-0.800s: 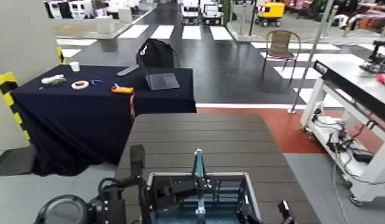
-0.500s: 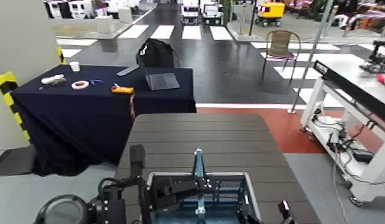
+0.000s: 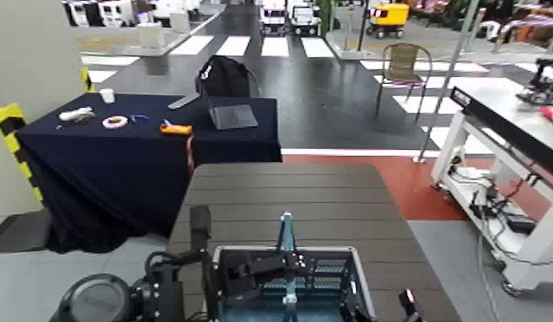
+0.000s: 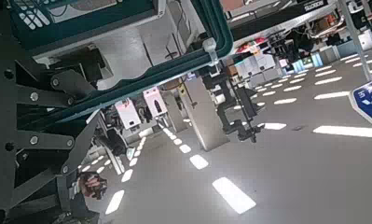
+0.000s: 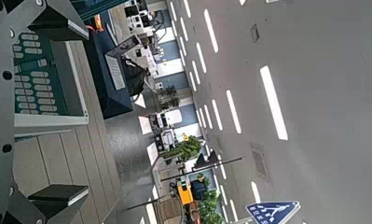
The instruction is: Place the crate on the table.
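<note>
The blue-grey crate [image 3: 331, 265] with its teal centre handle [image 3: 286, 235] is over the near end of the dark brown slatted table [image 3: 280, 193]. I cannot tell whether it rests on the top. My left gripper [image 3: 237, 278] reaches over the crate's left wall. The left wrist view shows the teal crate edge [image 4: 128, 79] close up. My right gripper [image 3: 377, 304] is open astride the crate's right wall. In the right wrist view one of its fingers [image 5: 58, 201] stands apart from the lattice wall [image 5: 44, 84], with table slats [image 5: 44, 159] between.
A navy-draped table [image 3: 143, 137] with a laptop [image 3: 233, 116] and small items stands behind the brown table on the left. A white-framed workbench [image 3: 502, 111] is at the right. A chair [image 3: 404, 64] stands farther back.
My left arm and the crate have shifted very slightly. Little else differs.
</note>
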### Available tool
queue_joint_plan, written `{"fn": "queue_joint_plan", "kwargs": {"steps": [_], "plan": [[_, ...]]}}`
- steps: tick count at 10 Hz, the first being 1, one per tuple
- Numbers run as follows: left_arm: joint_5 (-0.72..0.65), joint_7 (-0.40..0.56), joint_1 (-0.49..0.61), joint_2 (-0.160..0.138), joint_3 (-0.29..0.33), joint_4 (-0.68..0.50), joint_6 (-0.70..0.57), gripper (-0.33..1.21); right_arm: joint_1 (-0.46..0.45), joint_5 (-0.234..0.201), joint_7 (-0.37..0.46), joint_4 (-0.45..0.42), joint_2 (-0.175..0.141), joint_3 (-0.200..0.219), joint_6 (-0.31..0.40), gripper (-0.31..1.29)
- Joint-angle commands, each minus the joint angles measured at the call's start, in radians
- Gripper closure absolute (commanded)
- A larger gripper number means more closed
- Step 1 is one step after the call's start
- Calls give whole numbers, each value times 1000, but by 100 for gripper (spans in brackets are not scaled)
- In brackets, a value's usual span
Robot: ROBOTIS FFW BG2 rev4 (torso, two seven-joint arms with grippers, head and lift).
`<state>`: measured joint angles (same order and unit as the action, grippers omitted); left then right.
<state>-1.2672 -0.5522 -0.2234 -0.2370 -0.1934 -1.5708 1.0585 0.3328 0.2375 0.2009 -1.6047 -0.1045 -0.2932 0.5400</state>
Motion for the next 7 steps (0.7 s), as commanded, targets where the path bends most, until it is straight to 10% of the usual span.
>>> {"fn": "queue_joint_plan", "kwargs": {"steps": [1, 7], "plan": [[3, 0, -63, -13, -44, 51, -26, 120, -1, 2, 0, 2, 0, -4, 0, 14], [127, -88, -261, 8, -132, 288, -140, 120, -6, 6, 0, 5, 0, -12, 0, 14]]}}
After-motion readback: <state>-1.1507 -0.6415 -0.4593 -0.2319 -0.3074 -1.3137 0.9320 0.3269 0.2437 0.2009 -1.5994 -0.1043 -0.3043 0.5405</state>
